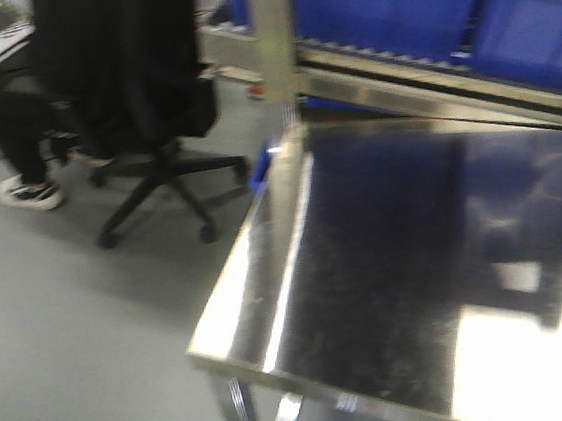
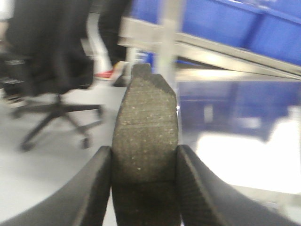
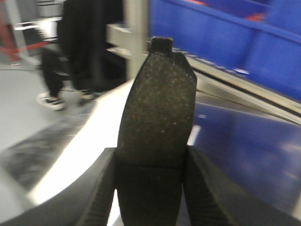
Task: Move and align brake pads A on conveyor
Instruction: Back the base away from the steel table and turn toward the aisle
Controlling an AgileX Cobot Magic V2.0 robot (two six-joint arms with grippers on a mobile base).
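In the left wrist view my left gripper point(image 2: 145, 162) is shut on a dark grey brake pad point(image 2: 146, 127). The pad stands upright between the black fingers point(image 2: 89, 188), its tab end pointing away from me. In the right wrist view my right gripper point(image 3: 150, 165) is shut on a second brake pad point(image 3: 157, 108), also upright with its tab on top. Both pads hang in the air near the edge of a shiny steel table point(image 1: 387, 260). The conveyor is out of view. Neither gripper shows in the front view.
A black office chair point(image 1: 138, 95) on castors stands on the grey floor point(image 1: 73, 333) left of the table, with a seated person's legs and shoes point(image 1: 28, 192) beside it. Blue bins point(image 1: 410, 1) sit on a sloped steel rack behind the table. A steel post point(image 1: 274, 50) rises at the table's far corner.
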